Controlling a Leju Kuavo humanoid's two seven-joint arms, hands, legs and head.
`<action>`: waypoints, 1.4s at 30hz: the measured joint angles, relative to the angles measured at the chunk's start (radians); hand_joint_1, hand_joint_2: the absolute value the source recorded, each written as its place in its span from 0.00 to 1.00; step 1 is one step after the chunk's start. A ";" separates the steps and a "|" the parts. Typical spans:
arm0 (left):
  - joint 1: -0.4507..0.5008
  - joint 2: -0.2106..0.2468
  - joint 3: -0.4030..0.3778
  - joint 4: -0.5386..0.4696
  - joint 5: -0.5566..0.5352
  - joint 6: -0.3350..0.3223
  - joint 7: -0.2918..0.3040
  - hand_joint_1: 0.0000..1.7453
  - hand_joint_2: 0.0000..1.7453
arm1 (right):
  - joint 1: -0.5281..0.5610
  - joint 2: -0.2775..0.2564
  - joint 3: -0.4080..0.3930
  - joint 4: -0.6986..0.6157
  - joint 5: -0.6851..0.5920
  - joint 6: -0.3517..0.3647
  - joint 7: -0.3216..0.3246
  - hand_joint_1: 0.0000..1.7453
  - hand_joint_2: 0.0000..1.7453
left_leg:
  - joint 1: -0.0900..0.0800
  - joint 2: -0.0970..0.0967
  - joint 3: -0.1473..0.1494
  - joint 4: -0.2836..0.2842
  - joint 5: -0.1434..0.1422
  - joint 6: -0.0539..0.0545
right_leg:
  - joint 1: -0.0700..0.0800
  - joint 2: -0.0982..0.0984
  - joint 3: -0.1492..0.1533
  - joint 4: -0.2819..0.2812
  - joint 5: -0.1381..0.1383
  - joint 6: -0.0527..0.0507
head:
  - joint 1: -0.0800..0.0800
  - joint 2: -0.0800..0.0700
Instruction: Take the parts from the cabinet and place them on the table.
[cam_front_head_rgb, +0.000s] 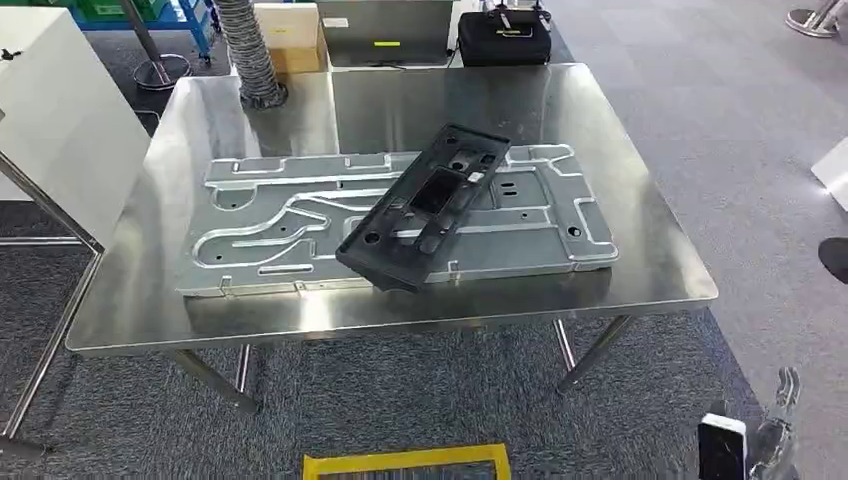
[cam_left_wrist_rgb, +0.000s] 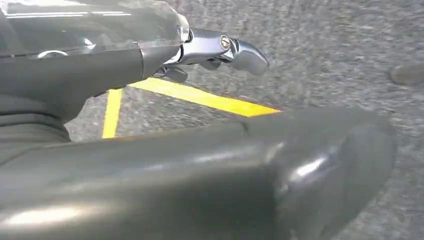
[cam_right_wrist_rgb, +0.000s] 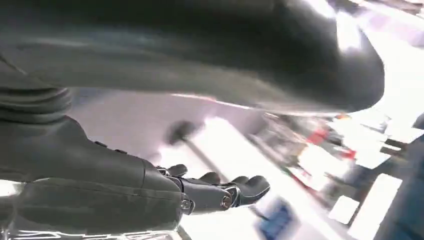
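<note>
Already two parts lie on the steel surface (cam_front_head_rgb: 640, 270): a wide stamped metal panel (cam_front_head_rgb: 300, 235) flat on the top, and a black moulded plastic plate (cam_front_head_rgb: 425, 205) resting slantwise across the panel's right half, touching it.

The black plate looks light and fairly stiff, with cut-outs and a raised rim that give the fingers something to catch. A hold along one of its long edges, or through the central rectangular opening, seems the safest. Smooth plastic on smooth metal will probably slide at a nudge.

The metal panel is likely heavier and thin for its span, so it may flex or tip if lifted from one end. Its edges look sharp and slick, and the small tabs along the near side could snag. Two holds on opposite long edges would suit it best.

The right hand (cam_front_head_rgb: 765, 440) is swinging out to the side, pointing slightly above level, fingers loosely extended and holding nothing. The left hand (cam_left_wrist_rgb: 215, 50) hangs over the grey carpet and yellow floor tape (cam_left_wrist_rgb: 200, 97), fingers out and empty.
</note>
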 joint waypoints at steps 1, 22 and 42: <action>0.001 -0.002 0.000 0.000 0.000 0.000 0.000 0.00 0.00 | -0.002 0.001 -0.017 0.038 -0.019 0.004 0.000 0.00 0.00 | 0.000 0.000 -0.016 0.007 0.007 -0.003 | 0.000 0.000 0.053 -0.056 0.040 -0.003 | 0.000 0.000; -0.006 -0.012 0.000 0.000 -0.042 0.000 0.018 0.00 0.00 | -0.137 -0.033 -0.105 0.926 0.235 -0.006 0.300 0.00 0.00 | -0.004 -0.004 0.156 -0.022 -0.115 -0.026 | 0.012 -0.006 0.068 -0.318 0.199 -0.037 | -0.001 0.000; -0.003 -0.033 -0.041 0.000 -0.124 -0.002 0.020 0.00 0.00 | -0.143 -0.010 -0.031 1.041 0.280 0.081 0.461 0.00 0.00 | 0.001 0.003 -0.106 0.166 -0.115 -0.053 | 0.011 -0.012 0.219 -0.353 0.065 -0.068 | 0.000 0.000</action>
